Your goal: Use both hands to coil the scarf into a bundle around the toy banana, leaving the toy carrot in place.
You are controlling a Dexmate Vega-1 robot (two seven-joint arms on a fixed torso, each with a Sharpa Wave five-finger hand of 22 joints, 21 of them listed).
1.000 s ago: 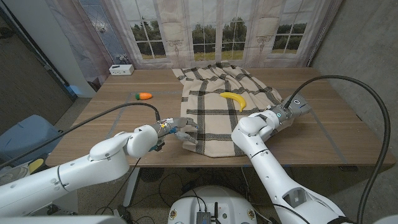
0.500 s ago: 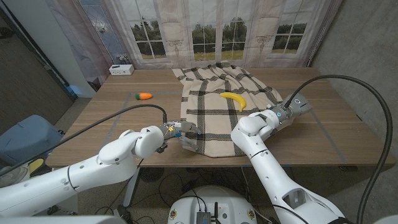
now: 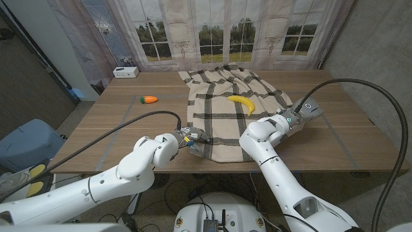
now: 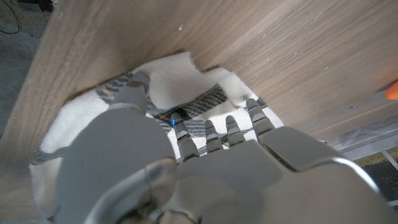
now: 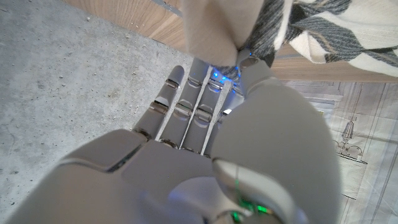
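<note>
— What's changed?
— The left hand [image 3: 192,138] has come down onto the scarf [image 3: 225,109], fingers pressing its near corner. The right hand [image 5: 211,93] pinches the scarf's edge.
— Banana [image 3: 243,102]?
— On the scarf; carrot [image 3: 149,99] well apart. No writing readable.

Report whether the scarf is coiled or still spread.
Spread: the scarf lies open on the table, banana uncovered on top, only rumpled at its far edge.

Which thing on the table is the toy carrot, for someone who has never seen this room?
On the wooden table, look left of the big checked scarf. The toy carrot lies alone on bare wood, small and orange with a green end, unlike the yellow toy banana lying on the scarf.
</note>
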